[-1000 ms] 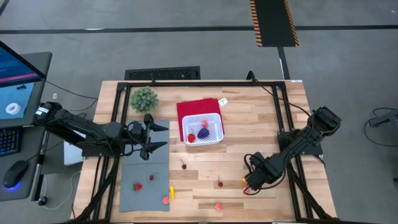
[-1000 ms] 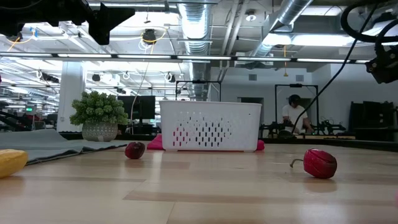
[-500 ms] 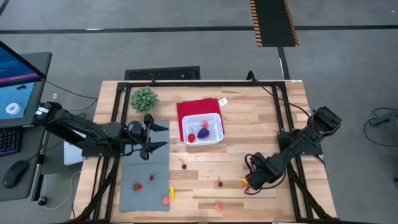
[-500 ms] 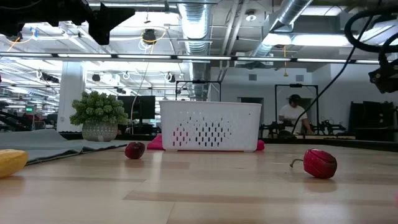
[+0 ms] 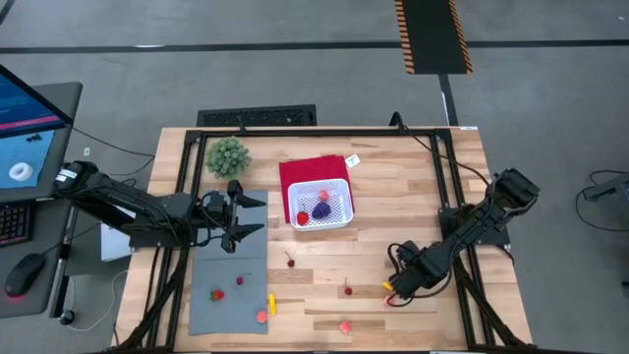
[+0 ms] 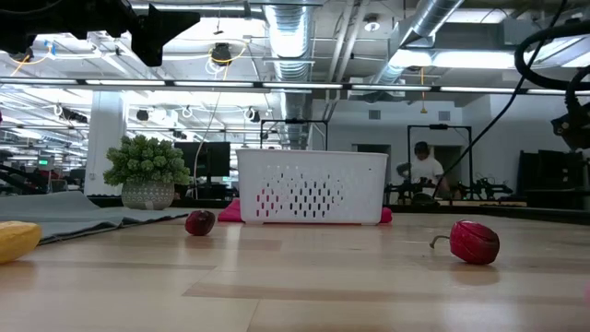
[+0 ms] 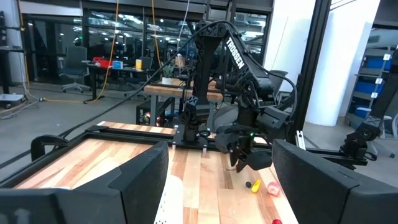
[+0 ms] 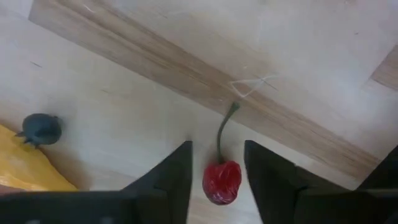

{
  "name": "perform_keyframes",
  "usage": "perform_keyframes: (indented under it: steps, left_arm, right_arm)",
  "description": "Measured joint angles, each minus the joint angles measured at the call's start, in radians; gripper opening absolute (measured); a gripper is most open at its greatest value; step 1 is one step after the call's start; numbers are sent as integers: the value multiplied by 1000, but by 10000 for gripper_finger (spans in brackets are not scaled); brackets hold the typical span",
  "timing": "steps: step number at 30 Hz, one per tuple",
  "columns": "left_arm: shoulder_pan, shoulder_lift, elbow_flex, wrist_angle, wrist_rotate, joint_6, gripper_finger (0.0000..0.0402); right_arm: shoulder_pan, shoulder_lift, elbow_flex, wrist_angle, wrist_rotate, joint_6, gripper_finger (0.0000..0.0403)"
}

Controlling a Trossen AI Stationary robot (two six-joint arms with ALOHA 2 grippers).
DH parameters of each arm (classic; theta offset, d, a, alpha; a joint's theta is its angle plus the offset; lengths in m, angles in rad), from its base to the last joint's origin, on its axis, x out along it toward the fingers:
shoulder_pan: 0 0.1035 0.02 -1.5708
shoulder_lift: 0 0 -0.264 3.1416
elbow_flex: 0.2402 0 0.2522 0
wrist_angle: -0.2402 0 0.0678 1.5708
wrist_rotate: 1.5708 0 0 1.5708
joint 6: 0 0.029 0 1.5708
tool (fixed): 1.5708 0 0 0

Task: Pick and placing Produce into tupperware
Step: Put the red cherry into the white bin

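My right end effector point(image 8: 216, 180) has been narrowing its fingers over the last second, and they now stand partly open on either side of a small red cherry point(image 8: 221, 180) with a green stem, with slim gaps on both sides, so I judge nothing is gripped yet. From overhead the arm has barely shifted; only the fingers have changed. That tells me the pick is in its closing stage, and the cherry should be mine if the fingers go on closing squarely.

Just beside the right end effector lie a small dark berry point(image 8: 38, 127) and a yellow piece point(image 8: 28, 167); neither is between the fingers. The white basket point(image 5: 323, 206) sits well away from it, back toward the middle of the bench point(image 5: 413, 197), on a red cloth point(image 5: 313, 169), already holding a purple piece and some red ones. More pieces lie loose: a red one point(image 5: 291, 262) and another point(image 5: 347, 290) on the wood between the two arms, a pink one point(image 5: 345, 325) at the front edge, and several on the grey mat point(image 5: 228, 290) below my left end effector point(image 5: 236, 216).

The right arm reaches low from its post, wrist pitched steeply down over the cherry. The left arm hangs level above the mat's far end, fingers wide apart and empty, pointing toward the basket just ahead of it.
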Motion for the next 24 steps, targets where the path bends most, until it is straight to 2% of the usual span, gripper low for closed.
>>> perform_keyframes:
  steps: [6,10,24]
  left_arm:
    - [0,0,0,0,0,0,277]
    - [0,0,0,0,0,-1,277]
    - [0,0,0,0,0,-2,277]
  right_arm:
    - [0,0,0,21,-2,-25,60]
    - [0,0,0,21,-7,-35,19]
    - [0,0,0,13,-9,-74,10]
